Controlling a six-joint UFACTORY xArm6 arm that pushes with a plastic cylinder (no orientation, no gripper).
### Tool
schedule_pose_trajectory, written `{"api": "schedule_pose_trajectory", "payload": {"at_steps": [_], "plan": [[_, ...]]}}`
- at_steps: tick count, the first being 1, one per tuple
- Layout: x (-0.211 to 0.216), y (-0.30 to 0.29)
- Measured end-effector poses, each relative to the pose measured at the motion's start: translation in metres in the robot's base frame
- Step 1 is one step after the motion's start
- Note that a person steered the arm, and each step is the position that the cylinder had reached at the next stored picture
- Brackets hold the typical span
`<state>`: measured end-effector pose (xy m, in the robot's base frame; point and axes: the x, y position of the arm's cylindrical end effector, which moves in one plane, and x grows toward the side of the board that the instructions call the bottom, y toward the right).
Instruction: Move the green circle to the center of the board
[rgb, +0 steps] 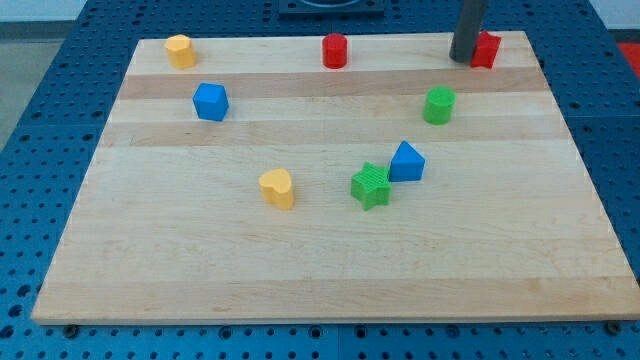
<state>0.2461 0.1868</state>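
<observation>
Your tip (465, 58) at bench (320, 270) top-right, touching red block (486, 49) on its left. No fingers fitted; nothing held. Green circle (438, 105) just below-left of tip, apart.

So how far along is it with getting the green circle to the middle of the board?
Nothing looks done yet: the green circle sits well toward the view's upper right, away from the board centre. In hand: my tip is near the top edge, beside the red block, above and right of the circle, not touching it. Left: reach it and push it down-left to centre.
</observation>
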Motion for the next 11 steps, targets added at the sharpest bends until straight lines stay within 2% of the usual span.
{"api": "schedule_pose_trajectory", "payload": {"at_steps": [2,7,11], "plan": [[0.012,-0.002],[0.106,-0.023],[0.154,-0.114]]}}
